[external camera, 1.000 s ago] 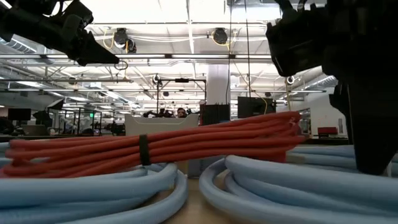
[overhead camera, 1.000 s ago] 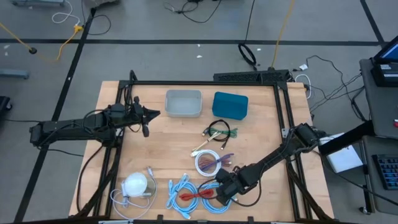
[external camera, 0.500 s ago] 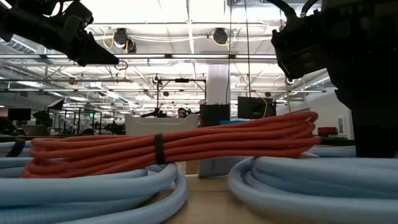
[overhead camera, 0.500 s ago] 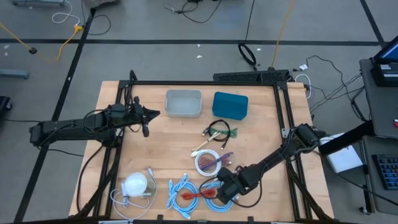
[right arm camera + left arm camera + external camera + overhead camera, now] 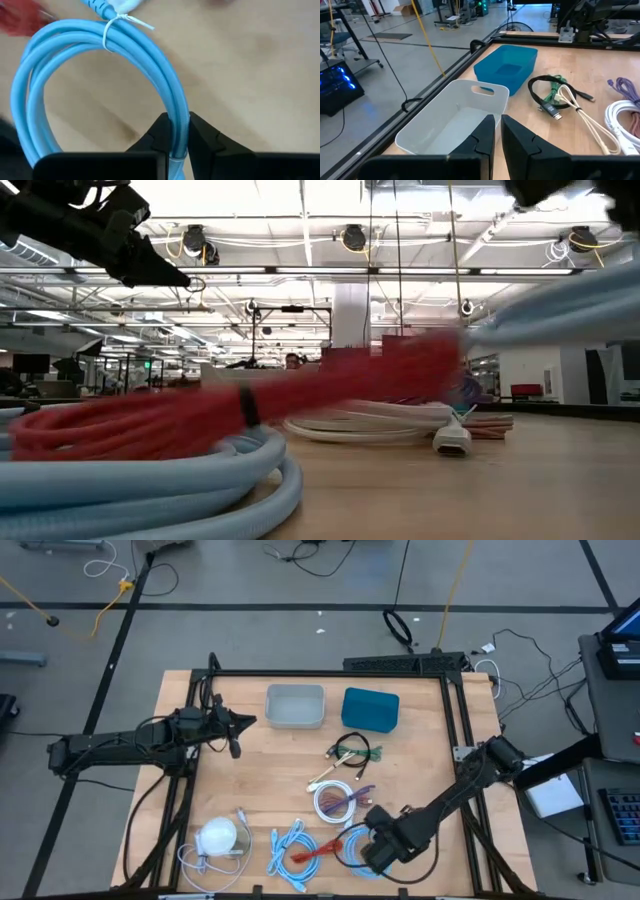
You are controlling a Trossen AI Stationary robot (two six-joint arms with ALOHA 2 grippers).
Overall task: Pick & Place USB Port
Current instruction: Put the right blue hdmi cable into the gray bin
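The right arm is stretched from the table's right edge toward the near middle, bent low over the wood, with the right gripper (image 5: 372, 851) raised a little above the cable coils at the near edge. In the right wrist view its two dark fingers (image 5: 161, 134) are seen pressed together on a light blue cable coil (image 5: 100, 60), the strands pinched between the tips; a white zip tie (image 5: 117, 22) binds the coil on its far side from the grip.

Compared with a second ago, the right gripper has been closed from a wide stance onto the blue coil, and its wrist has been shifted slightly rightward and nearer. In the low view the red cable bundle (image 5: 230, 405) is now blurred and the blue strand at the right is lifted, where both lay at rest before.

The left arm is held out over the far left of the table, unchanged — the left gripper (image 5: 243, 723) with its fingers (image 5: 482, 132) nearly touching and nothing between them, just beside the grey bin (image 5: 295, 706). The blue bin (image 5: 370, 708) is placed to the right of it
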